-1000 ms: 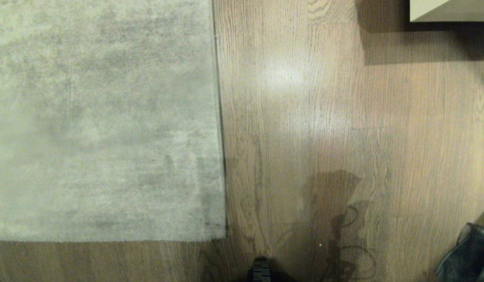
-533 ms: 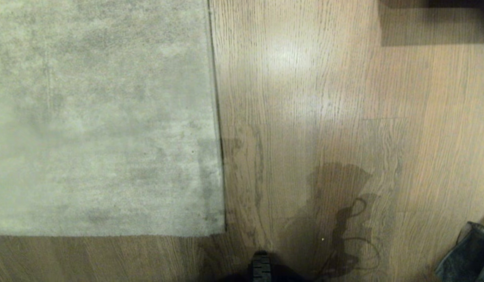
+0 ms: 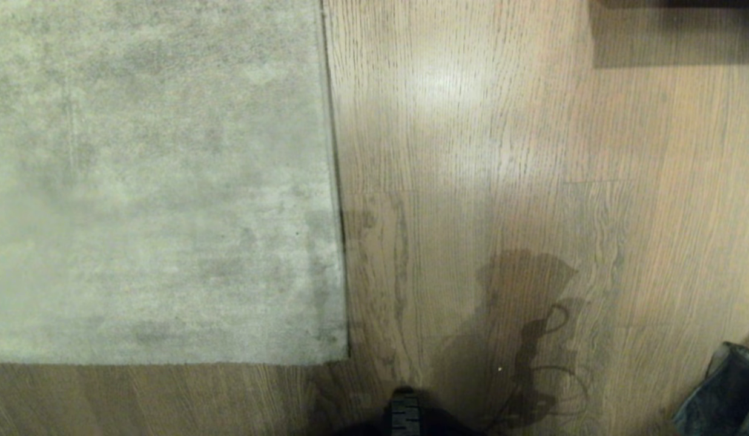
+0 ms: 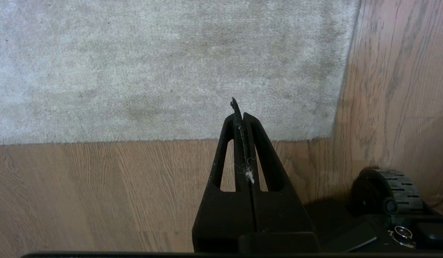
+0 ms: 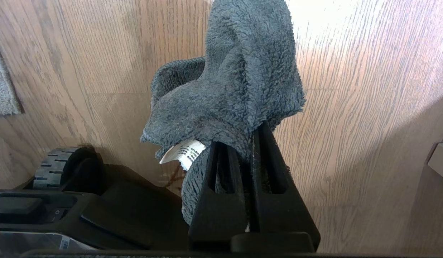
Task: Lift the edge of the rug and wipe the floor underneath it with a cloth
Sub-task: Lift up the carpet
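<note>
A pale grey mottled rug (image 3: 156,181) lies flat on the brown wood-grain floor (image 3: 501,151), filling the left of the head view. Its rug edge (image 3: 335,181) runs straight away from me, and a near border (image 4: 135,140) meets it at a corner (image 4: 330,136). In the left wrist view my left gripper (image 4: 240,115) hangs shut above the floor near that corner, holding only a speck of lint. My right gripper (image 5: 248,143) is shut on the cloth (image 5: 235,82), a dark grey fluffy rag with a white label (image 5: 183,152), held above bare floor. Neither gripper shows in the head view.
My base's black wheel (image 3: 404,415) sits at the bottom middle, near the rug corner. A dark grey shape (image 3: 722,393) fills the bottom right corner. A furniture shadow (image 3: 671,36) lies at the top right, and a pale furniture corner (image 5: 439,161) stands to the right in the right wrist view.
The whole head picture has slid upward slightly as the camera tilted, so the pale furniture at the top right has left the view. Rug and arms have not moved.
</note>
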